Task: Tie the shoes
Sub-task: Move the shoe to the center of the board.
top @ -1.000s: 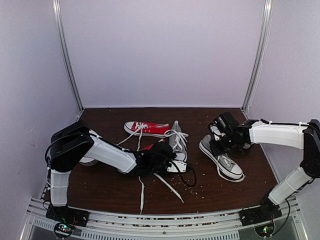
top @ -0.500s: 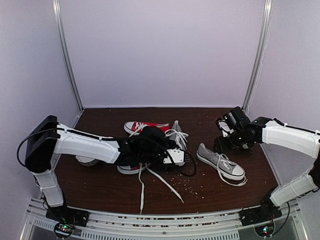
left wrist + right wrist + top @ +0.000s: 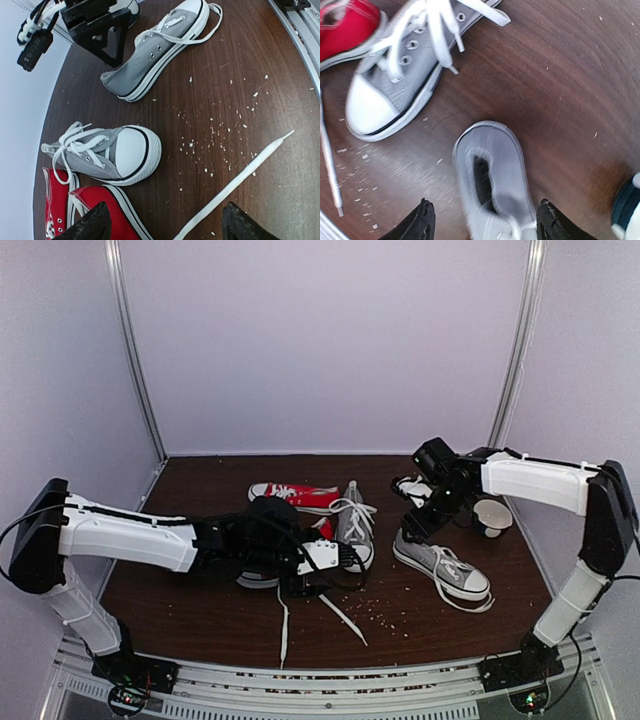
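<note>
The right gripper (image 3: 485,222), pinched shut at the heel of the grey shoe (image 3: 445,568) a second ago, now hangs over that heel with its jaws spread wide. The left arm's elbow swings far out to the left and the gripper is higher. The left gripper (image 3: 167,225) opens wider too.
</note>
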Controlling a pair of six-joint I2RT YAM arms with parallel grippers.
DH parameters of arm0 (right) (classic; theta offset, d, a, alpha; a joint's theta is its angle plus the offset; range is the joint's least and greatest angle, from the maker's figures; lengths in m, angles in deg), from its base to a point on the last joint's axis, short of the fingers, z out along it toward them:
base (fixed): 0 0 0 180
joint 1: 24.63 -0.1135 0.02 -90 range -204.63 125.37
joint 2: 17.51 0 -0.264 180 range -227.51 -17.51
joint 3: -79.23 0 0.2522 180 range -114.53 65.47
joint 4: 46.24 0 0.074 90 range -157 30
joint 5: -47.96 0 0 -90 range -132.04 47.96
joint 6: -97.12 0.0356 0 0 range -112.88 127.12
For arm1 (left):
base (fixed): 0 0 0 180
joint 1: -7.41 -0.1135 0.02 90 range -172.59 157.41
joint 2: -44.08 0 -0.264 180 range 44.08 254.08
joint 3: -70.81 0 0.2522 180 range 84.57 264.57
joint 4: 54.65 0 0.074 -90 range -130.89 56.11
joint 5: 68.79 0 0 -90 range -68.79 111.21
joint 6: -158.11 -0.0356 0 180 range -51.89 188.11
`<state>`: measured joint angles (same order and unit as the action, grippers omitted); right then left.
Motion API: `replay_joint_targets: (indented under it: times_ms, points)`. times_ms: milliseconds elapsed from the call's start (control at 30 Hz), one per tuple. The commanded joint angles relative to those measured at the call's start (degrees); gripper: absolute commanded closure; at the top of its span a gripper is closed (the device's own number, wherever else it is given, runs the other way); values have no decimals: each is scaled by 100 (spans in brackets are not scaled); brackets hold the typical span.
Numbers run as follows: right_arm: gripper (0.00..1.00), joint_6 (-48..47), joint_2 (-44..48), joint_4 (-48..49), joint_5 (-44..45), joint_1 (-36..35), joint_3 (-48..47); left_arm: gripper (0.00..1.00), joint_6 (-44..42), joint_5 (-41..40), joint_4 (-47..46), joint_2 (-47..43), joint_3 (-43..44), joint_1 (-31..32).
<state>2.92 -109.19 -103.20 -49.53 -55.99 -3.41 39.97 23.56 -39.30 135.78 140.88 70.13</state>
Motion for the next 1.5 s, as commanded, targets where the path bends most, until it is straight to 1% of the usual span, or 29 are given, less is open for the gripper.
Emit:
replay_joint_targets:
  times_ms: [0,67,167,233,267,300,367,467,500,567,600,633,667,733,900,967,1033,1167,1233,1400,1433,1467]
  points:
    - [30,-786,-1103,-921,1140,-34,-724,21,332,-268,39,-349,-158,4]
    - [29,-865,-1395,-1061,1123,-89,-876,20,407,-365,76,-428,-246,4]
    - [30,-911,-1572,-998,911,-216,-861,20,432,-414,22,-559,-391,5]
    - [36,-746,-1627,-907,748,-270,-855,19,437,-455,-8,-594,-444,-5]
    - [42,-616,-1640,-869,600,-286,-848,19,441,-484,1,-605,-446,-5]
    - [50,-430,-1643,-835,485,-299,-828,19,443,-533,44,-608,-429,-11]
    - [73,98,-1577,-691,360,-302,-685,19,481,-663,180,-647,-368,-8]
    - [95,1000,-1260,-387,124,-301,-283,19,524,-789,268,-790,-403,-13]
    - [100,1333,-1075,-219,-41,-301,-96,19,529,-795,257,-842,-431,-14]
    - [100,2003,-629,279,-614,-301,373,19,542,-789,246,-924,-482,-14]
    - [100,2421,-335,682,-984,-309,650,19,558,-793,248,-948,-493,-14]
    - [100,2894,-60,1283,-1250,-322,977,19,570,-790,246,-974,-505,-14]
    - [100,3362,226,1694,-1375,-338,1259,19,579,-784,246,-1001,-515,-16]
    - [100,4101,622,1978,-1323,-381,1498,19,574,-773,235,-1045,-554,-14]
    - [100,5453,1079,2019,-823,-541,1548,19,604,-810,265,-1301,-714,-21]
    - [100,5816,1181,2023,-551,-651,1528,19,595,-815,281,-1439,-806,-23]
    - [100,5824,1038,1849,-332,-757,1352,19,572,-834,274,-1546,-885,-23]
    - [100,5179,322,1151,-28,-828,752,18,593,-801,307,-1599,-916,-23]
    - [100,5088,115,1116,204,-919,661,18,591,-760,345,-1561,-908,-23]
    - [100,5472,-172,1445,469,-1070,543,19,629,-709,466,-1346,-791,-23]
    - [94,5492,-214,1533,555,-1093,493,19,638,-681,485,-1296,-755,-23]
    - [84,5485,-285,1593,623,-1094,428,19,643,-632,510,-1242,-720,-23]
